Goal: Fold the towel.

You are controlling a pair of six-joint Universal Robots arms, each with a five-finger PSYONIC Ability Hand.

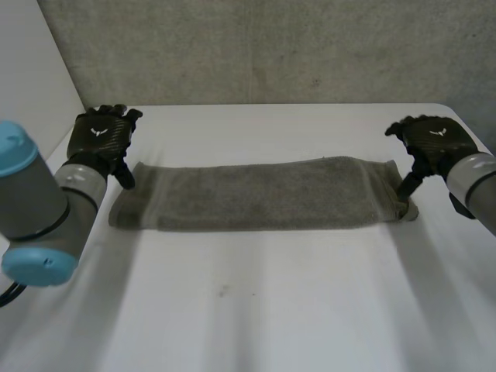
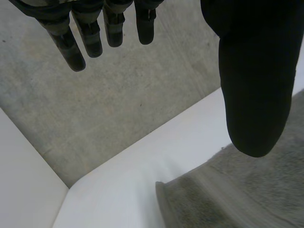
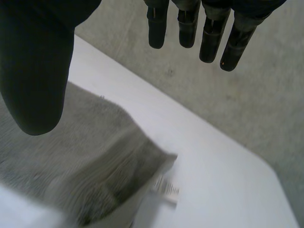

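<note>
A grey towel [image 1: 263, 194] lies on the white table [image 1: 256, 310] as a long folded strip running left to right. My left hand [image 1: 101, 136] hovers at the strip's left end, its thumb hanging just over the far left corner. In the left wrist view the fingers [image 2: 90, 33] are straight and apart from the thumb, with nothing between them, and the towel [image 2: 228, 199] lies below. My right hand [image 1: 430, 139] is at the right end, thumb pointing down beside the corner. Its fingers [image 3: 190, 28] are straight and empty above the towel [image 3: 85, 152], whose white label [image 3: 166, 187] sticks out.
A grey speckled wall [image 1: 263, 46] rises right behind the table's far edge. A white panel [image 1: 31, 70] stands at the left. Bare table stretches in front of the towel towards me.
</note>
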